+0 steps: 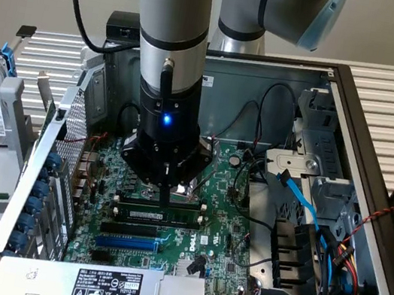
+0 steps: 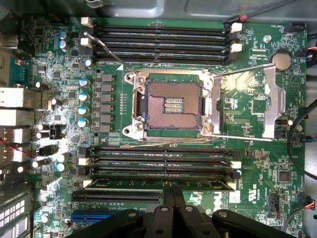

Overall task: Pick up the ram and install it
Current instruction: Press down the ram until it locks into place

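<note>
**Ram at the slot, seating under way**

The closed claw [image 1: 165,192] presses down on the ram [image 1: 159,203], which lies along a black slot just beside the open CPU socket [image 2: 174,105]. Pick-up is done; full seating cannot be confirmed.

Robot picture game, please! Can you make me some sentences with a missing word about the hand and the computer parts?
1. The hand is down over the motherboard with its fingers ___.
2. The ram stands in a long black ___ on the motherboard.
3. The small light on the arm glows ___.

Missing words: shut; slot; blue.
</note>
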{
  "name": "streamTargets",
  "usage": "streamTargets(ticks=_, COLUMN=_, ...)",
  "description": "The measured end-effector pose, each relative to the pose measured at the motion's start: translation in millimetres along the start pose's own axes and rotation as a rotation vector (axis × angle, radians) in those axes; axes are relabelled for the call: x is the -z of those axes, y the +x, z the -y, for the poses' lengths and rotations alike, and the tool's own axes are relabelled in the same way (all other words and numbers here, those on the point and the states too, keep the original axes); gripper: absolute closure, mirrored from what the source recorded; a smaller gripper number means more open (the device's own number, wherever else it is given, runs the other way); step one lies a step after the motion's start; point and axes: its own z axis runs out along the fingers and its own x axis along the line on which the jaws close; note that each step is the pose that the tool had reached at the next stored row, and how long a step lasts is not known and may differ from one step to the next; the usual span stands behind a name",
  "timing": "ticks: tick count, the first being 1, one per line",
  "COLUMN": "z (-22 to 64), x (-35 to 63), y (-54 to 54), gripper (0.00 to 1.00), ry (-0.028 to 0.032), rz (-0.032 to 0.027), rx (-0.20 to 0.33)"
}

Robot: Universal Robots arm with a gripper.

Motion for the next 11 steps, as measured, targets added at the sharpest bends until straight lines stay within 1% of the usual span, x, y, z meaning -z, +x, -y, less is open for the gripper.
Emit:
streamTargets(ticks=6, z=0.0, x=0.0, y=0.0, gripper=0.90, ry=0.0032, rz=0.0018, rx=-0.093)
streamTargets(ticks=8, z=0.0, x=0.0, y=0.0, gripper=0.90, ry=0.0032, rz=0.0018, rx=-0.095)
streamTargets(ticks=10, z=0.0, x=0.0, y=0.0, gripper=0.90, ry=0.0006, rz=0.0015, rx=-0.095)
streamTargets(ticks=11, z=0.0, x=0.0, y=0.0, gripper=0.90, ry=0.0005, rz=0.0015, rx=-0.095)
